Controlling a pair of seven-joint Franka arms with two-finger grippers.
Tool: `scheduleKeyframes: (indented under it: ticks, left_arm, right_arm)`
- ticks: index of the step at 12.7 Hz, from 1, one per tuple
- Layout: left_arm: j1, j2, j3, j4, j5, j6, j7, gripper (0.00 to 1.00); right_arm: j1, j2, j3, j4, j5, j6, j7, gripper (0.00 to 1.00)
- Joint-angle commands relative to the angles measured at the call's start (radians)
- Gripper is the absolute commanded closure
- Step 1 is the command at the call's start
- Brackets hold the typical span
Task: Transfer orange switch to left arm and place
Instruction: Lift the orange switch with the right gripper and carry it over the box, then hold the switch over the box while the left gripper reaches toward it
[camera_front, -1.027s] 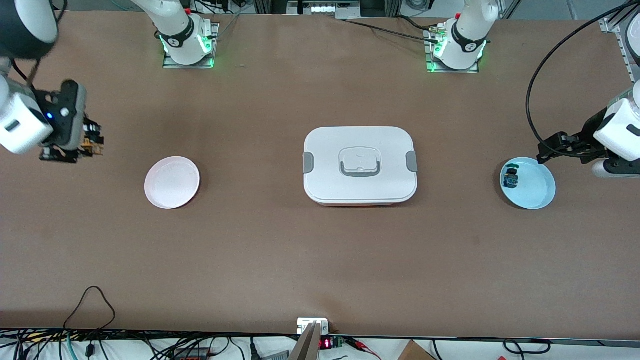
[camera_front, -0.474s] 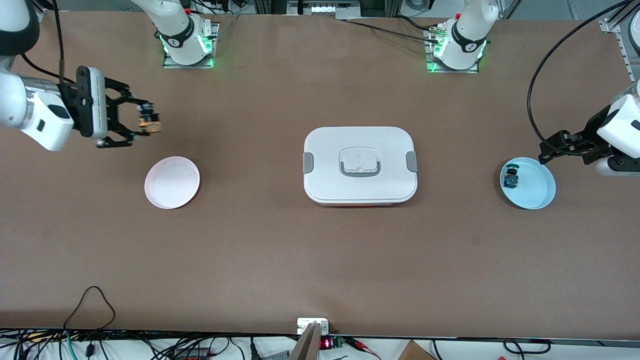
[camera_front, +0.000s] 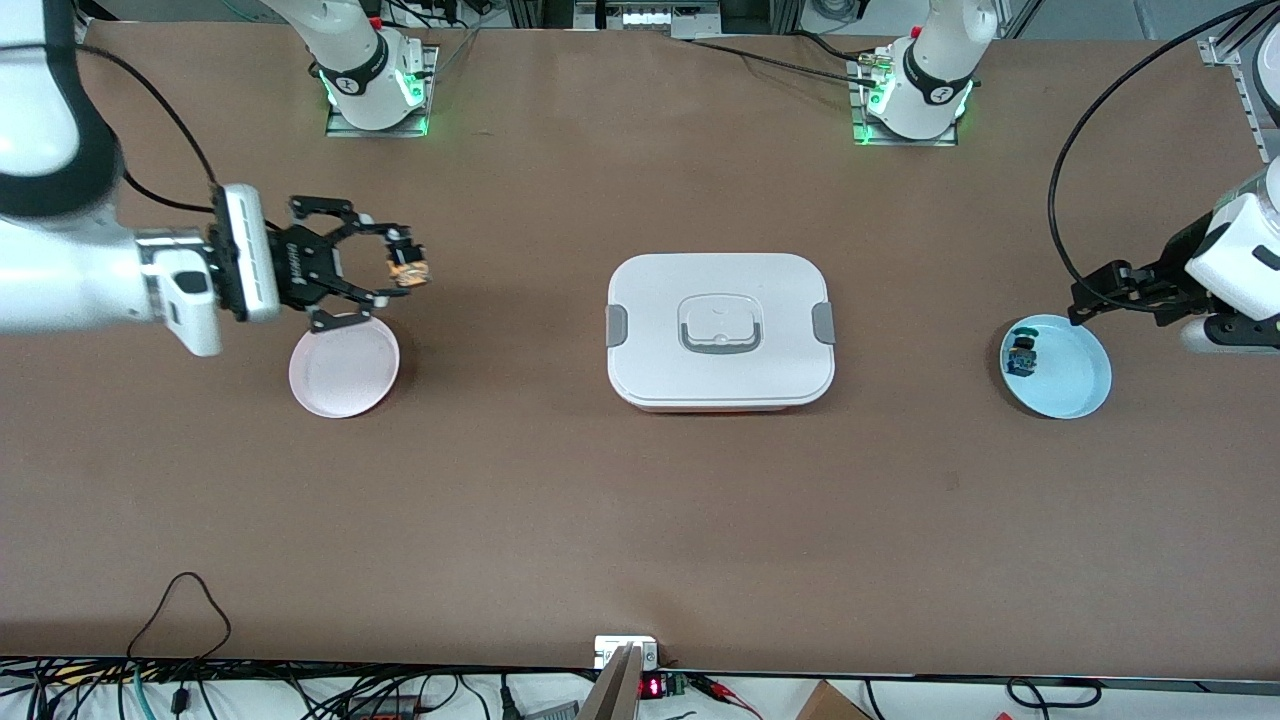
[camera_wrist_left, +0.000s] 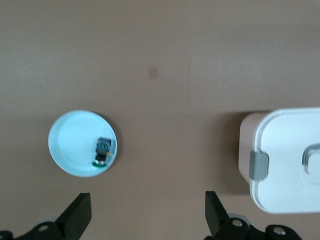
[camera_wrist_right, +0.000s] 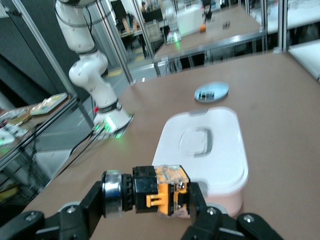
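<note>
Even overhead light falling; soft shadow lying under box (camera_front: 720, 330); left wrist view looking slightly blurred.

No readable text, labels or numbers anywhere; red display digits at table edge too small.

Robotics lab, bolted arm bases (camera_front: 378, 95), aluminium framing (camera_wrist_right: 47, 55), worktables (camera_wrist_right: 220, 30), loose cables (camera_front: 180, 600)

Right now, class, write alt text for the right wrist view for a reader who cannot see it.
The right pincer is shut on the orange switch above the brown table. Ahead sits the white box, with a blue plate past it.
</note>
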Motion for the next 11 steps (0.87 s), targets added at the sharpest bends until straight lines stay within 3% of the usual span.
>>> scheduleKeyframes:
  ticks: [1, 2, 4, 8, 11]
  left_arm:
    - [-0.019, 0.012, -0.005, 0.014, -0.024, -0.043, -0.007, 0.00]
    - [-0.033, 0.023, -0.005, 0.014, -0.026, -0.042, -0.007, 0.00]
    - [-0.029, 0.024, -0.003, 0.013, -0.079, -0.042, -0.008, 0.00]
    - [-0.020, 0.020, -0.001, -0.002, -0.174, -0.077, 0.050, 0.00]
    - [0.016, 0.023, 0.052, -0.068, -0.488, -0.118, 0.158, 0.00]
  right_arm:
    - [0.085, 0.041, -0.001, -0.006, 0.173, 0.084, -0.064, 1.00]
    - [0.128, 0.045, -0.001, -0.006, 0.217, 0.135, -0.062, 1.00]
    - [0.221, 0.059, -0.001, -0.009, 0.390, 0.237, -0.061, 1.00]
    - [0.448, 0.090, -0.001, 0.020, 0.780, 0.510, -0.067, 1.00]
    - [0.504, 0.117, -0.001, 0.038, 0.937, 0.539, -0.166, 1.00]
